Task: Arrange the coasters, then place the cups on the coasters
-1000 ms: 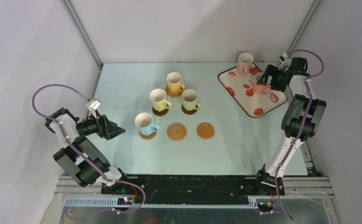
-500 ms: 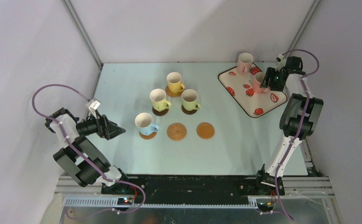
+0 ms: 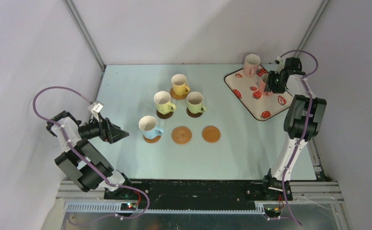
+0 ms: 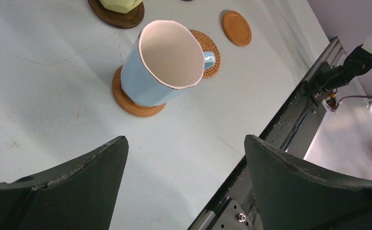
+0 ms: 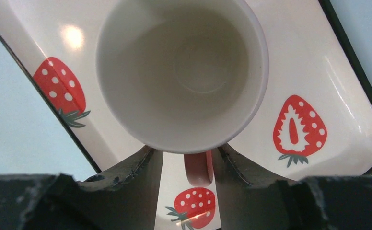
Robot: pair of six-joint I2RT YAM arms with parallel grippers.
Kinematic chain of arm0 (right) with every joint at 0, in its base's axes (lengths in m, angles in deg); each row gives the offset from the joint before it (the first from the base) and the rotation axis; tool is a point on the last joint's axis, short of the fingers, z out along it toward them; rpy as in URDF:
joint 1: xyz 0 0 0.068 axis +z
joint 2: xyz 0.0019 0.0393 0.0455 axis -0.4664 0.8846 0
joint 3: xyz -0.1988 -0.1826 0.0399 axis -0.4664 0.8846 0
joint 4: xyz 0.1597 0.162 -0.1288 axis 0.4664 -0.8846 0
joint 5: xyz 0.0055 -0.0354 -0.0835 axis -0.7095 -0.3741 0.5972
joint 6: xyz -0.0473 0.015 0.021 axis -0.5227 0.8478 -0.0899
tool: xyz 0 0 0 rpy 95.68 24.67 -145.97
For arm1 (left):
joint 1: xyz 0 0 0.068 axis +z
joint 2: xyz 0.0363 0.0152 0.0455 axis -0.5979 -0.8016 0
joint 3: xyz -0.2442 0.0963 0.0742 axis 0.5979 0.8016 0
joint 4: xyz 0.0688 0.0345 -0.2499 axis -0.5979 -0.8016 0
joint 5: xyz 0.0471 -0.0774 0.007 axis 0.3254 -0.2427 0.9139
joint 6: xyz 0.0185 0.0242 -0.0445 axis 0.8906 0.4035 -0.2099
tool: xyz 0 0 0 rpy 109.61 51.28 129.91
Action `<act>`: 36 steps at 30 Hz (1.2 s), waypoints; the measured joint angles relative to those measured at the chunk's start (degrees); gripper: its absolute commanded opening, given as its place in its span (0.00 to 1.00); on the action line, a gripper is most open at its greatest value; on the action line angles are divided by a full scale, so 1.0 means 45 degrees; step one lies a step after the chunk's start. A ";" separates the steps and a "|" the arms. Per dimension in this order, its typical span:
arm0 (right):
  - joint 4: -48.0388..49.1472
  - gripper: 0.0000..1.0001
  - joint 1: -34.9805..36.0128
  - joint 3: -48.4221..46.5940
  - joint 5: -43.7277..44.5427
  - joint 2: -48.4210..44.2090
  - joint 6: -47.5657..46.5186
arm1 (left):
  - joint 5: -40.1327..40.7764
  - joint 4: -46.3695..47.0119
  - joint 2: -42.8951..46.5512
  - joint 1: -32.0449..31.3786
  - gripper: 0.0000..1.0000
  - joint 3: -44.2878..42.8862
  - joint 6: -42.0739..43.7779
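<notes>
Four cups stand on coasters mid-table: the yellow cup [image 3: 179,84], two pale green cups [image 3: 163,102] [image 3: 194,101] and the blue cup [image 3: 148,125] [image 4: 165,62]. Two orange-tan coasters [image 3: 181,134] [image 3: 211,133] lie bare. Two pink cups [image 3: 251,64] [image 3: 264,81] are on the strawberry tray [image 3: 270,112]. My right gripper [image 3: 271,82] [image 5: 188,153] straddles the handle [image 5: 198,167] of the nearer pink cup [image 5: 179,72]; its jaws are narrowed, the right finger at the handle and a gap on the left. My left gripper [image 3: 124,134] [image 4: 186,143] is open and empty, left of the blue cup.
The tray [image 5: 318,57] sits at the table's far right corner, close to the right wall. A black rail [image 4: 289,120] runs along the near table edge. In the left wrist view, a woven coaster [image 4: 208,45] lies just behind the blue cup.
My right gripper has shifted a little back and left over the tray, and its jaws have narrowed around the pink cup's handle. The left arm has not moved.
</notes>
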 measured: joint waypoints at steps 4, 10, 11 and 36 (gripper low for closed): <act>-0.0121 0.47 0.0019 -0.0223 0.0340 0.0296 0.0000 | 0.0000 0.0000 0.0000 0.0000 0.98 0.0000 0.0000; -0.0126 0.42 0.0063 -0.0257 0.0811 0.0491 0.0005 | 0.0000 0.0000 0.0000 0.0000 0.98 0.0000 0.0000; -0.0121 0.39 0.0078 -0.0257 0.0884 0.0505 -0.0005 | 0.0000 0.0000 -0.0005 0.0000 0.98 0.0000 0.0000; -0.0423 0.00 0.0724 0.1700 0.1258 -0.2880 -0.1209 | 0.0000 0.0000 0.0000 0.0000 0.98 0.0000 0.0000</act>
